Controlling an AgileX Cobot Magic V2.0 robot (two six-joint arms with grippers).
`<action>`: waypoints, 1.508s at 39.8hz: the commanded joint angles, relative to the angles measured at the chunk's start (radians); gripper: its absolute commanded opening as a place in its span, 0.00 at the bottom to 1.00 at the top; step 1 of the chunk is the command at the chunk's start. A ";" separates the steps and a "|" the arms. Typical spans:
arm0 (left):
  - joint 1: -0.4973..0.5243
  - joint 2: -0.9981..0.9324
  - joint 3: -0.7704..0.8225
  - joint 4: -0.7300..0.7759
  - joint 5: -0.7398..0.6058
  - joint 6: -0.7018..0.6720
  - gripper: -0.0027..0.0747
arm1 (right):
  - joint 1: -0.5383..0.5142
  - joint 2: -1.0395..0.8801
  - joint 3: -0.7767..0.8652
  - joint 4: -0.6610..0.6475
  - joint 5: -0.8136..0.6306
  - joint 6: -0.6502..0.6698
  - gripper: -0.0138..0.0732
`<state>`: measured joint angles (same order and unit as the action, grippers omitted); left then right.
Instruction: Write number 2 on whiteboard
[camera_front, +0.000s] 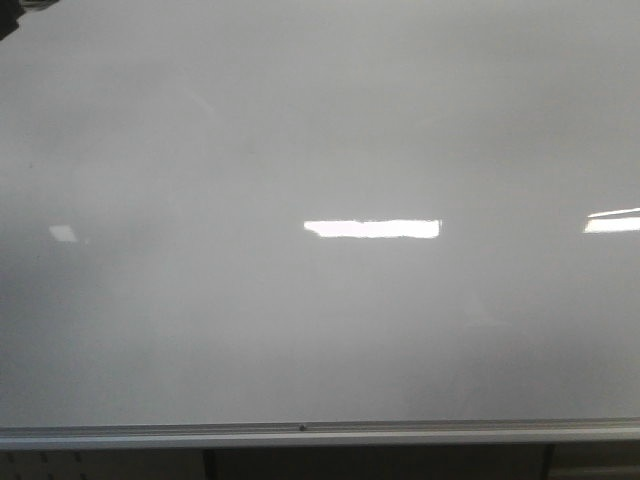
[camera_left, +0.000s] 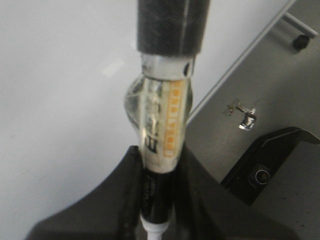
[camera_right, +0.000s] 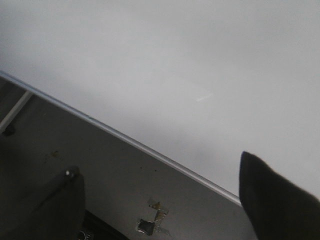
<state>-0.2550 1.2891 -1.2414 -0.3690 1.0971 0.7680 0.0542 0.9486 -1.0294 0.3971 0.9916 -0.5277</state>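
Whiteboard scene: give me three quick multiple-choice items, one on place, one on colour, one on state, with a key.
1. Where is the whiteboard's silver frame edge in the front view?
A. along the bottom
B. along the top
C. down the middle

2. What colour is the band on the marker's label?
A. green
B. orange
C. blue

3. What is the left gripper doing?
A. open and empty
B. shut on a cloth
C. shut on the marker

Key:
1 A, the metal strip runs under the white surface.
2 B, an orange strip runs along the pale barrel.
3 C, both dark fingers press the marker's sides.

The right gripper is open and empty. No digit is visible on the board.
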 joint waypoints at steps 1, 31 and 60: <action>-0.084 -0.029 -0.033 -0.049 -0.015 0.047 0.02 | 0.059 0.036 -0.058 0.095 -0.018 -0.127 0.90; -0.377 -0.029 -0.033 -0.047 -0.031 0.095 0.02 | 0.611 0.423 -0.438 0.100 0.054 -0.381 0.90; -0.377 -0.029 -0.033 -0.047 -0.035 0.095 0.24 | 0.631 0.446 -0.459 0.135 0.068 -0.380 0.26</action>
<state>-0.6257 1.2891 -1.2402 -0.3776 1.1163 0.8750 0.6862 1.4272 -1.4529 0.4723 1.0838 -0.8968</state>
